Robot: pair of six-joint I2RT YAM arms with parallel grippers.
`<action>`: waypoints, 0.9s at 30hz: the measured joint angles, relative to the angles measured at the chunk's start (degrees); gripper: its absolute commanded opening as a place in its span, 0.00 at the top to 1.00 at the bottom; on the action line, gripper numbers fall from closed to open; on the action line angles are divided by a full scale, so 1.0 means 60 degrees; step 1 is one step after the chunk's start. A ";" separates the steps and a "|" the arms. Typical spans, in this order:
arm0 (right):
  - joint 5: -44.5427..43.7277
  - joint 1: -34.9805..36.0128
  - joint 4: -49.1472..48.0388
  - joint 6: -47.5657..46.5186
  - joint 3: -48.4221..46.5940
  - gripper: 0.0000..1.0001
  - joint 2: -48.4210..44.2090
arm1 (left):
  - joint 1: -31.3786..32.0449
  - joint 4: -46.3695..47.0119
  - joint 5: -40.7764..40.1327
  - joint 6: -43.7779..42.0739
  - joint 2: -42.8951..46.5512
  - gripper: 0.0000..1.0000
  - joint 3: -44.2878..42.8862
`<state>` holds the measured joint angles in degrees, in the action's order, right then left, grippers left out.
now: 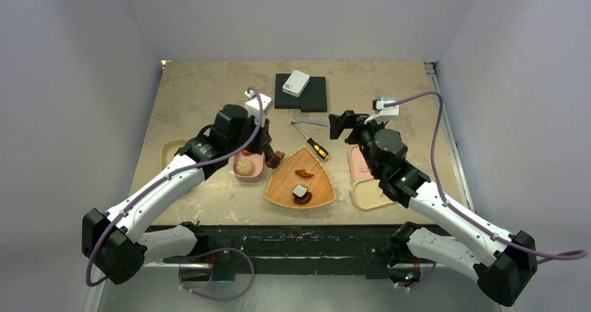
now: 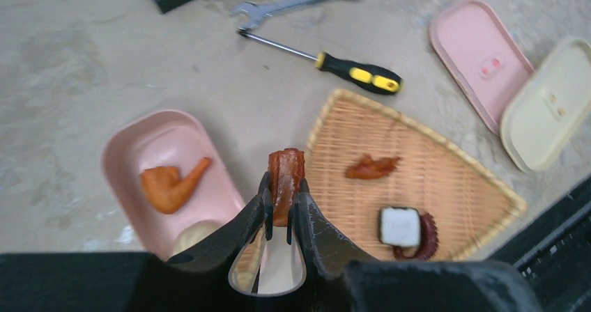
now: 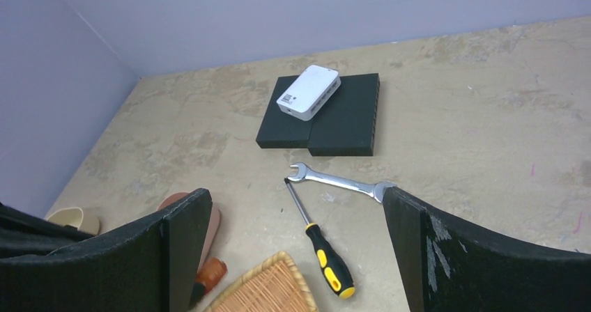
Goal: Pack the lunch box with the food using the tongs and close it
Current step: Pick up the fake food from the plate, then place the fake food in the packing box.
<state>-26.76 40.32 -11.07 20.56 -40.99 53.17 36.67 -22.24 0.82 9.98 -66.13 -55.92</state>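
Note:
My left gripper (image 2: pixel 284 195) is shut on the slim dark tongs (image 2: pixel 268 211). The tongs' tips pinch a brown sausage (image 2: pixel 286 176), held above the gap between the pink lunch box (image 2: pixel 132 152) and the woven basket tray (image 2: pixel 453 186). The box holds an orange drumstick (image 2: pixel 167 186) and a beige bun (image 2: pixel 192 235). A red bit (image 2: pixel 371 166) and a black-and-white piece (image 2: pixel 399 226) lie on the tray. From above, the left gripper (image 1: pixel 272 155) sits at the right edge of the pink lunch box (image 1: pixel 249 180). My right gripper (image 1: pixel 341 125) hangs open and empty, over the tools.
A pink lid (image 1: pixel 359 160) and a cream lid (image 1: pixel 369 195) lie right of the tray. A screwdriver (image 1: pixel 317 147) and a wrench (image 1: pixel 310 122) lie behind the tray. At the back a black block (image 1: pixel 310 97) carries a white device (image 1: pixel 296 83). A cream box (image 1: pixel 171 150) sits far left.

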 measured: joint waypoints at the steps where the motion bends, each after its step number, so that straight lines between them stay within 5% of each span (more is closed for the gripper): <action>1: -0.0058 0.0000 -0.0004 -0.0004 0.0000 0.04 -0.0007 | -0.0310 0.0004 -0.0022 0.0058 0.0036 1.00 -0.0051; 7: -0.0277 -0.0036 0.0069 -0.0098 0.0000 0.04 -0.0018 | -0.1490 -0.0025 -0.0441 0.0328 0.0372 1.00 -0.0306; 27: -0.0448 -0.0036 0.0138 -0.0168 0.0000 0.04 -0.0135 | -0.1738 -0.0186 -0.1923 0.1180 -0.0106 1.00 -0.0211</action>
<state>-29.45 40.10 -10.24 19.55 -40.99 52.36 26.24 -23.35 -10.72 17.06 -66.76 -57.19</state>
